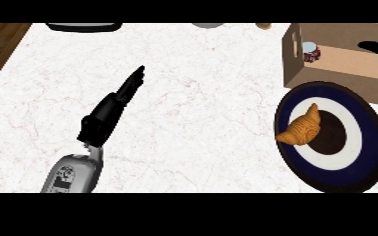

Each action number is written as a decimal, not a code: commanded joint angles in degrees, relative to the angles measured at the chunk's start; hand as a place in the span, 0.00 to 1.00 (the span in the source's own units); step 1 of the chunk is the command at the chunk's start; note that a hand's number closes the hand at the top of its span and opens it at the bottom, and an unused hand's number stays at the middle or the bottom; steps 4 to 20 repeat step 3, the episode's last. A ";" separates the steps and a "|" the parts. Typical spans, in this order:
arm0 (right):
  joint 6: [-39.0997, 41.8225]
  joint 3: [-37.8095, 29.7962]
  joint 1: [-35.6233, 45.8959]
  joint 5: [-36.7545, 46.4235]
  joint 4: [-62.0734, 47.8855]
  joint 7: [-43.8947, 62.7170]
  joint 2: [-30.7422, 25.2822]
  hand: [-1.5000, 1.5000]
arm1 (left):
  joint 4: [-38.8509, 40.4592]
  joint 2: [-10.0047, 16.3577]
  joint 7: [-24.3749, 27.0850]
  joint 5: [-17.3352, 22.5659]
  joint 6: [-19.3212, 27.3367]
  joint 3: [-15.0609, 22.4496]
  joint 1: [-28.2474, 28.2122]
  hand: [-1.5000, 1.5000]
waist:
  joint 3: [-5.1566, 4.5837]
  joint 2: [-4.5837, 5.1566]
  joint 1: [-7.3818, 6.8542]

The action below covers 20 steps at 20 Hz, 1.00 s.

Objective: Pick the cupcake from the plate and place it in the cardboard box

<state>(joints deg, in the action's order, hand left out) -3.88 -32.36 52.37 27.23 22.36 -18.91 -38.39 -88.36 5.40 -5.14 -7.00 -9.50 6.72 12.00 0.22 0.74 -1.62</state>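
Note:
The cardboard box [332, 67] stands open at the back right of the white marble counter [192, 105]. Inside it, by its left wall, lies a small cupcake [311, 52] with a pale top and a dark red base. In front of the box rests a dark blue plate [354, 135] with a white ring and a dark centre. A golden croissant [301, 128] lies on the plate's left side. My left hand [111, 111] is at the left of the counter, open with fingers straight and pointing up to the right, holding nothing. Of the right hand only a black tip shows, at the right edge over the box.
A dark rounded object [83, 27] sits at the back edge on the left. A grey round thing [207, 25] and a small brown item [263, 26] sit at the back centre. A wooden surface [11, 37] borders the counter's far left.

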 commanded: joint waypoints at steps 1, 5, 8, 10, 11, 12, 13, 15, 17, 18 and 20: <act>2.47 -7.81 1.46 -8.13 -1.78 -2.73 -1.77 0.00 | 1.82 -0.14 1.83 0.05 -0.11 -0.33 -0.27 0.50 | -0.03 0.10 0.26; 5.90 -10.10 0.56 -10.45 -2.62 -2.55 -5.78 0.00 | -3.21 1.51 -0.26 1.12 -0.88 -1.39 -1.56 0.50 | -0.06 -0.34 0.13; 5.90 -10.10 0.56 -10.45 -2.62 -2.55 -5.78 0.00 | -3.21 1.51 -0.26 1.12 -0.88 -1.39 -1.56 0.50 | -0.06 -0.34 0.13; 5.90 -10.10 0.56 -10.45 -2.62 -2.55 -5.78 0.00 | -3.21 1.51 -0.26 1.12 -0.88 -1.39 -1.56 0.50 | -0.06 -0.34 0.13; 5.90 -10.10 0.56 -10.45 -2.62 -2.55 -5.78 0.00 | -3.21 1.51 -0.26 1.12 -0.88 -1.39 -1.56 0.50 | -0.06 -0.34 0.13; 5.90 -10.10 0.56 -10.45 -2.62 -2.55 -5.78 0.00 | -3.21 1.51 -0.26 1.12 -0.88 -1.39 -1.56 0.50 | -0.06 -0.34 0.13; 5.90 -10.10 0.56 -10.45 -2.62 -2.55 -5.78 0.00 | -3.21 1.51 -0.26 1.12 -0.88 -1.39 -1.56 0.50 | -0.06 -0.34 0.13; 5.90 -10.10 0.56 -10.45 -2.62 -2.55 -5.78 0.00 | -3.21 1.51 -0.26 1.12 -0.88 -1.39 -1.56 0.50 | -0.06 -0.34 0.13; 5.90 -10.10 0.56 -10.45 -2.62 -2.55 -5.78 0.00 | -3.21 1.51 -0.26 1.12 -0.88 -1.39 -1.56 0.50 | -0.06 -0.34 0.13; 5.90 -10.10 0.56 -10.45 -2.62 -2.55 -5.78 0.00 | -3.21 1.51 -0.26 1.12 -0.88 -1.39 -1.56 0.50 | -0.06 -0.34 0.13; 5.90 -10.10 0.56 -10.45 -2.62 -2.55 -5.78 0.00 | -3.21 1.51 -0.26 1.12 -0.88 -1.39 -1.56 0.50 | -0.06 -0.34 0.13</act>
